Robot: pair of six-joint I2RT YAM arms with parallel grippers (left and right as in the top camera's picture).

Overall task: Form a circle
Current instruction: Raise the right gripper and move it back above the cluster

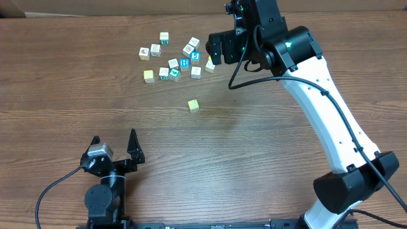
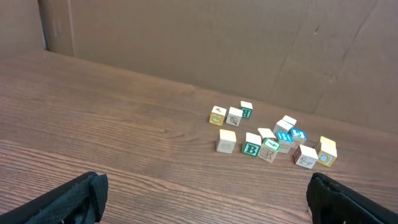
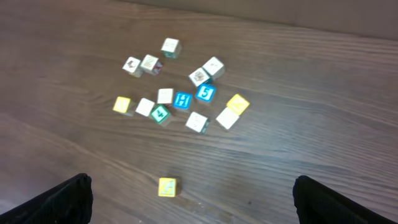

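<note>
From above, the small group of cubes (image 1: 156,49) sits at the far left of the scatter: a yellow one, a white one with a dark mark and a white-and-teal one. They run in a short line from near-left to far-right. The right gripper (image 1: 215,49) hovers over the right edge of the bigger bunch (image 1: 182,63), so the group lies to its left, across that bunch. The left gripper (image 1: 114,138) rests at the near edge, well apart, fingers spread and empty; neither arm is plainly the nearer. A lone yellow cube (image 1: 193,105) lies nearer than the bunch.

In the left wrist view the group shows far ahead, just left of the bunch.

In the right wrist view the fingers stand wide at both lower corners with nothing between them. The group lies far and left of them, and no ring looks formed yet
</note>
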